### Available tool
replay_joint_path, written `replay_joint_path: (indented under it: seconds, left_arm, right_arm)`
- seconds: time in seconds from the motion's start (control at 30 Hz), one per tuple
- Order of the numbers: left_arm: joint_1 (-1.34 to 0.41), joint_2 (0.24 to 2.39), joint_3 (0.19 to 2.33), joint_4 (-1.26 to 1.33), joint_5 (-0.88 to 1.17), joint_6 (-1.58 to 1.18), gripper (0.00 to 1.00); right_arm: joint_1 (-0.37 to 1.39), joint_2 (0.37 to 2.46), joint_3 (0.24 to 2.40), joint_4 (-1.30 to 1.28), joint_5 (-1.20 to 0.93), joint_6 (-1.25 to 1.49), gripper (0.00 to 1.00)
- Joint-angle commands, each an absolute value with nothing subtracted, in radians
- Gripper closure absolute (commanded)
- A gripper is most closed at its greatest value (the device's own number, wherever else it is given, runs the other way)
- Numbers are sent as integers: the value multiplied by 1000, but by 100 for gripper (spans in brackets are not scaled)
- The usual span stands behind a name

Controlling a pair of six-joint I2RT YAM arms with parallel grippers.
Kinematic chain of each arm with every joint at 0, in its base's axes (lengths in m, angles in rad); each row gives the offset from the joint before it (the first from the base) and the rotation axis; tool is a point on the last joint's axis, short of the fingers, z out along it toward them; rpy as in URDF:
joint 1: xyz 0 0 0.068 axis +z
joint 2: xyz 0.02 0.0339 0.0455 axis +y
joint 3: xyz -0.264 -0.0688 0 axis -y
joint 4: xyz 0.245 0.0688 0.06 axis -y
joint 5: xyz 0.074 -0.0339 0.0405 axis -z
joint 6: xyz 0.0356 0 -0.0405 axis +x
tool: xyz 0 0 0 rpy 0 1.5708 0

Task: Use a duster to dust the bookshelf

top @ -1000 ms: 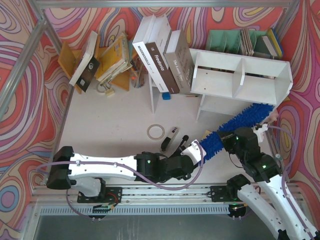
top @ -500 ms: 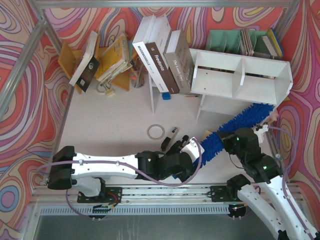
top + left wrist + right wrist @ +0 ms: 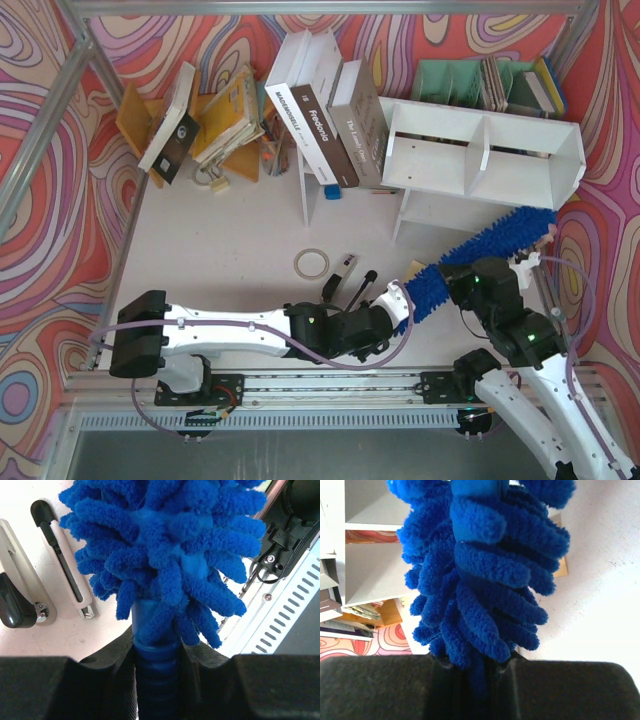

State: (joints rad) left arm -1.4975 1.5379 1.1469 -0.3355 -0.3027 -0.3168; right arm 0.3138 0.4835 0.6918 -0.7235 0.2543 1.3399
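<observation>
The blue fluffy duster [image 3: 480, 245] lies slanted from lower left to upper right, its tip under the right end of the white bookshelf [image 3: 480, 150]. My left gripper [image 3: 398, 302] is shut on the duster's ribbed blue handle [image 3: 155, 675], with the head [image 3: 165, 545] filling that view. My right gripper [image 3: 457, 279] is shut on the lower part of the fluffy head [image 3: 480, 580]. The bookshelf also shows in the right wrist view [image 3: 370, 570], behind the duster at the upper left.
A tape ring [image 3: 311, 263] and a black-and-silver stick tool [image 3: 346, 270] lie left of my left gripper. A white cutter [image 3: 65, 565] and a stapler-like tool [image 3: 17, 600] lie beside the duster. Leaning books [image 3: 330, 120], a wooden rack [image 3: 215, 120] and a green organizer [image 3: 455, 80] stand at the back.
The left arm has moved a little down at the handle. The duster has slid slightly toward the upper right, its tip now nearer the shelf's right end.
</observation>
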Motion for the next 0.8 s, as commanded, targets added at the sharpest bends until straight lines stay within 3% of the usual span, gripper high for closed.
replay_joint_path:
  seconds: [0.0,0.1,0.17,0.37,0.47,0.6,0.77]
  left_arm:
    - [-1503,1556,1161,-334,-291,-314,83]
    - [-1503,1548,1168,-340,-310,-324,97]
    - [-1503,1541,1177,-357,-333,-335,100]
    - [-1505,1499,1190,-401,-351,-361,100]
    - [-1511,1487,1205,-436,-349,-367,100]
    - [-1535,1492,1245,-497,-358,-371,100]
    - [-1574,1464,1255,-542,-379,-391,100]
  right_arm:
    - [314,468,704,-663,224,1404,100]
    - [314,466,703,-681,229,1403,100]
    - [314,462,705,-697,238,1400,100]
    - [314,458,761,-766,292,1334,50]
    - [314,454,807,-787,324,1274,31]
    - [313,467,891,-802,361,1154,17]
    - [314,507,1031,-793,392,947,7]
